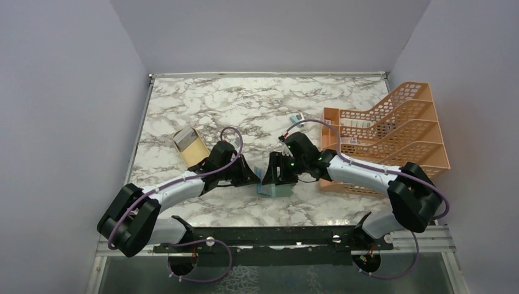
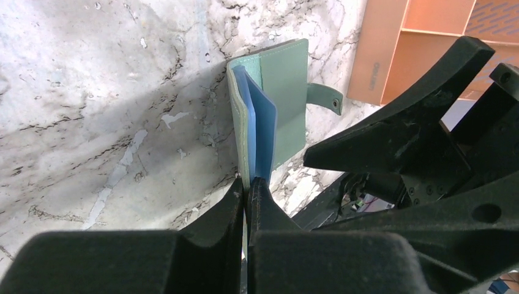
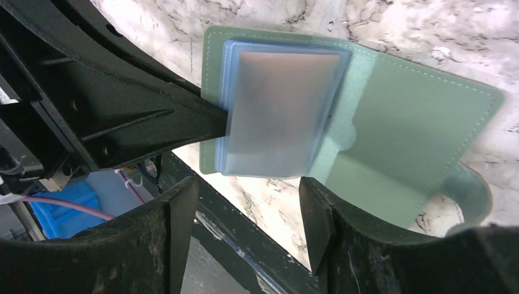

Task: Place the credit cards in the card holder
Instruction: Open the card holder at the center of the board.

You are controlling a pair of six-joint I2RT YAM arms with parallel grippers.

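Your left gripper [image 2: 248, 184] is pinched shut on the edge of the card holder [image 3: 416, 135], which lies open on the marble table [image 1: 245, 104] between the arms. No credit card shows in its blue sleeve [image 2: 263, 122]. Your right gripper [image 3: 248, 196] hangs open and empty. Next, it seems, spread the sleeves open.

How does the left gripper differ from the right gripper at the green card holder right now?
The left gripper is shut, pinching the blue pocket edge of the card holder; the right gripper is open, with nothing between its jaws. In the top view, the left gripper reaches the holder from the left, the right gripper from the right. Both are black and meet at the holder.
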